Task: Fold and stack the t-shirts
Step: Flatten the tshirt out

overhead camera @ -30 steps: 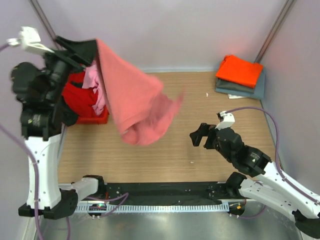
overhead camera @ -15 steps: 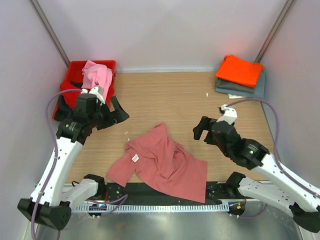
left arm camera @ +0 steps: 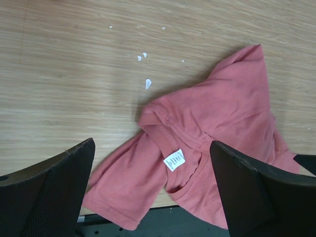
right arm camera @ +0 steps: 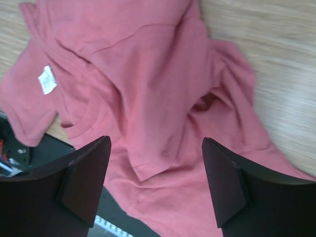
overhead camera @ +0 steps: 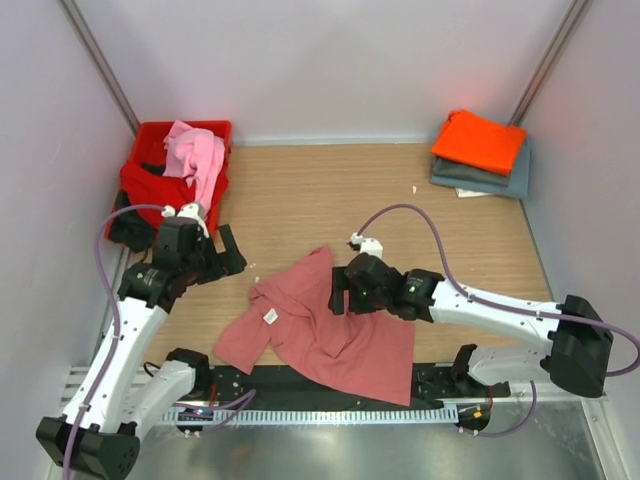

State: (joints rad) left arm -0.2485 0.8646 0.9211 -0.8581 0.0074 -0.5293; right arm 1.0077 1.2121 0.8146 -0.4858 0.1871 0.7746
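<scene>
Holding jaws wide, left gripper [overhead camera: 232, 255] and right gripper [overhead camera: 338, 290] are hovering by the crumpled salmon-pink cloth t-shirt [overhead camera: 340, 340]; only the orange-topped folded stack [overhead camera: 478, 140] is done.

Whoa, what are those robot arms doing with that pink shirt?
They are folding and stacking t-shirts. Right now the salmon-pink t-shirt lies crumpled on the table, with its near part over the front edge. The right gripper hovers open above it. The left gripper, also open, is near its left edge. Neither holds anything. The orange shirt sits folded on the grey-blue shirt in the far right corner. A light pink shirt and a red shirt wait in the red crate.
</scene>
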